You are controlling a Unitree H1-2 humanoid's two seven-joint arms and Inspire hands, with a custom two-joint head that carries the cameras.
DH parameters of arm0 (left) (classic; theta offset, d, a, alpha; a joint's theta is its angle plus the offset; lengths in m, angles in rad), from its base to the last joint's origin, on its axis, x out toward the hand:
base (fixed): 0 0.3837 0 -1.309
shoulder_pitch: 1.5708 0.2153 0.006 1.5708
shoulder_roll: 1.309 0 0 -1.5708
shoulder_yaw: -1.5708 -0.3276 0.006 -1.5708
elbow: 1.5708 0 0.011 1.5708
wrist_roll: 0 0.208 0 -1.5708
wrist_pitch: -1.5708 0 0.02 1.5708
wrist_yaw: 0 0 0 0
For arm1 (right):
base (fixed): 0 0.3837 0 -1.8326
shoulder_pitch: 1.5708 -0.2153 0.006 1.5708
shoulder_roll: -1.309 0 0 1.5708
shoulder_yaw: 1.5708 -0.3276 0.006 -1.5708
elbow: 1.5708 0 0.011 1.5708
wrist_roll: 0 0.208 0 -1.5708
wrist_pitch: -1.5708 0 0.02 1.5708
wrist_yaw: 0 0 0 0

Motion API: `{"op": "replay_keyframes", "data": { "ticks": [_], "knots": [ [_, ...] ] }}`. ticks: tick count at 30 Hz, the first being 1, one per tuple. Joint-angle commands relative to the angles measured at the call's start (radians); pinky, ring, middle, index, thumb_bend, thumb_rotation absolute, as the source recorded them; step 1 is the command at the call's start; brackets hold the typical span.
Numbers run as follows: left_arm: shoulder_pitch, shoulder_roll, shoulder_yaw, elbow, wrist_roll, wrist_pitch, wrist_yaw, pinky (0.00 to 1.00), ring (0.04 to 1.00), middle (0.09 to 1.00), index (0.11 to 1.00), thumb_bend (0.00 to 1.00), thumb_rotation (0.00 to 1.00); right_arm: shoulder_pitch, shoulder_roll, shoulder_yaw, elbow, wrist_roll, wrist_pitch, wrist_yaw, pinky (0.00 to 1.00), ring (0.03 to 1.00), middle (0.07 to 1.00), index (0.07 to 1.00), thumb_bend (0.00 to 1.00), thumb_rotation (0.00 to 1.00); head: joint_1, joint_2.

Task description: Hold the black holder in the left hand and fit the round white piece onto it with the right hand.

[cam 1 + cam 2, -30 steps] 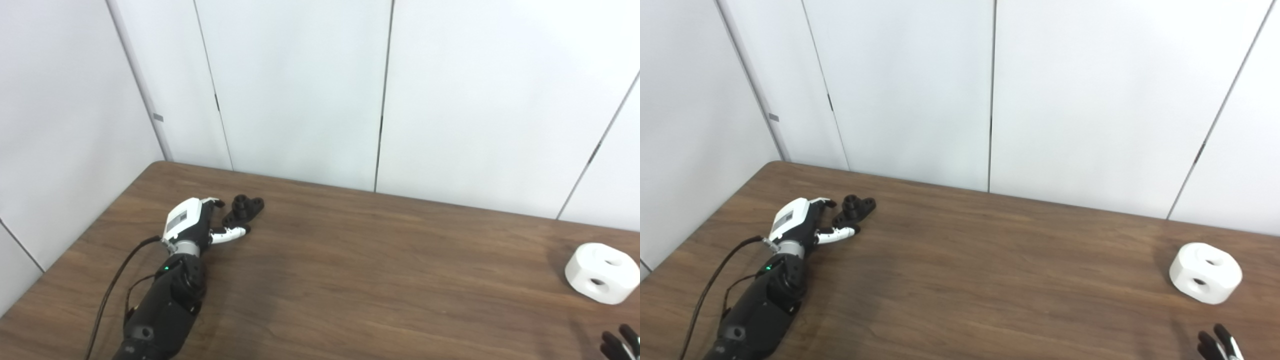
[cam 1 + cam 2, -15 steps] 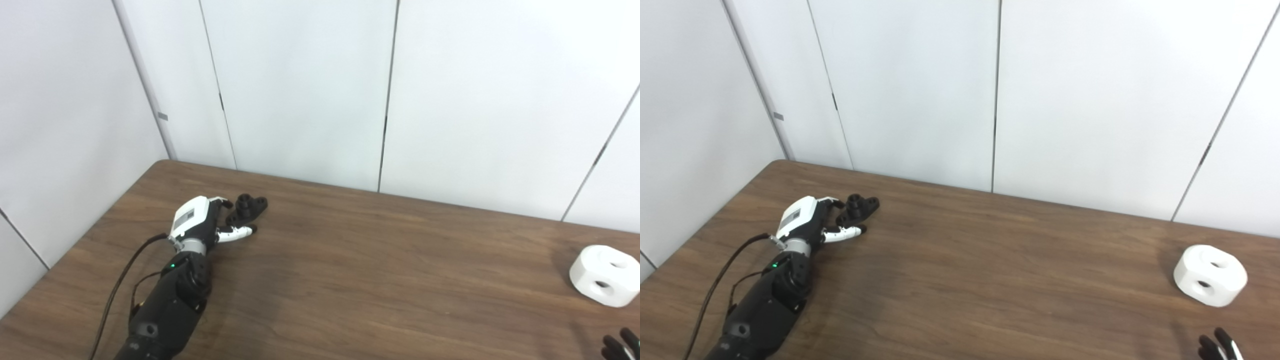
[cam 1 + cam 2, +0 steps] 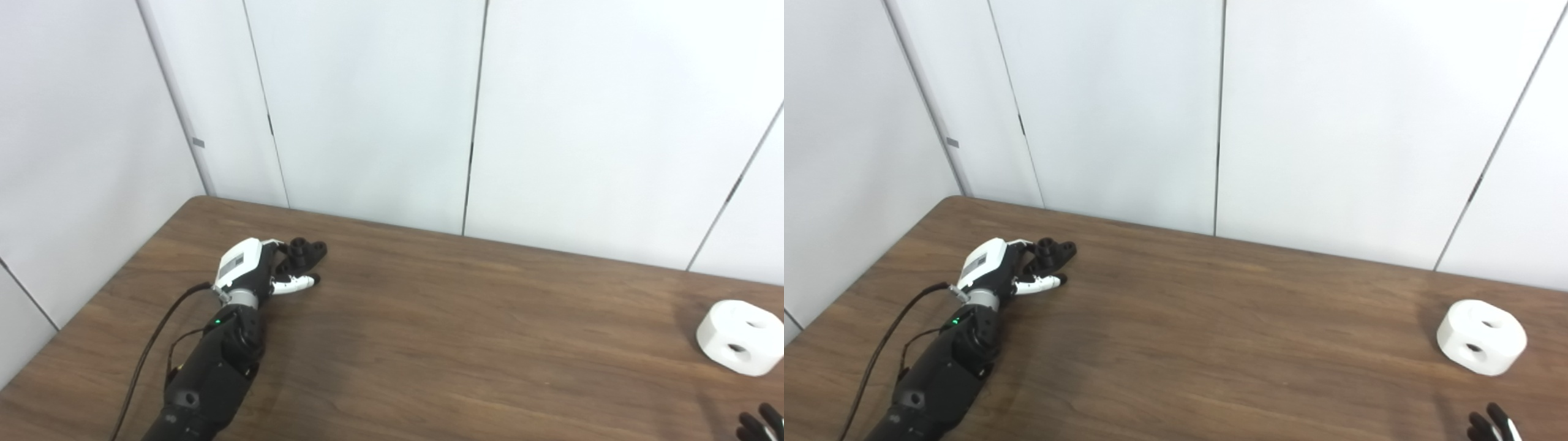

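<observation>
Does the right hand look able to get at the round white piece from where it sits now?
Probably yes. The round white piece sits alone on the table, and only the fingertips of the right hand show at the bottom edge just below it, with bare wood between them. Nothing blocks the way.

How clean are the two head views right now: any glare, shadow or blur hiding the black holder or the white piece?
Left eye view: even light, no glare; black holder dark, detail lost against the left hand. Right eye view: white piece sharp, soft shadow to its left on the table; right hand cut by the bottom edge.
</observation>
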Motion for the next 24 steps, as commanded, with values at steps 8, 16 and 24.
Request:
{"op": "replay_keyframes", "data": {
  "ticks": [8,16,24],
  "knots": [
    [-0.061,0.029,-0.001,0.001,-0.003,-0.006,0.019,1.0,0.957,0.896,0.761,0.81,0.4,0.022,-0.006,0.0,-0.021,-0.01,0.019,-0.003,0.88,0.944,0.939,0.967,0.53,1.0,-0.002,0.004],
    [-0.062,0.026,-0.001,0.012,-0.004,0.001,0.04,1.0,0.942,0.877,0.724,0.8,0.36,0.031,-0.006,-0.002,-0.028,-0.007,0.014,-0.001,0.87,0.937,0.934,0.965,0.51,1.0,-0.005,0.01],
    [-0.064,0.023,0.0,0.035,-0.011,-0.023,0.076,1.0,0.903,0.818,0.607,0.77,0.17,0.035,-0.006,-0.004,-0.032,-0.003,0.02,-0.003,0.87,0.938,0.934,0.965,0.54,1.0,-0.006,0.012]
  ]
}}
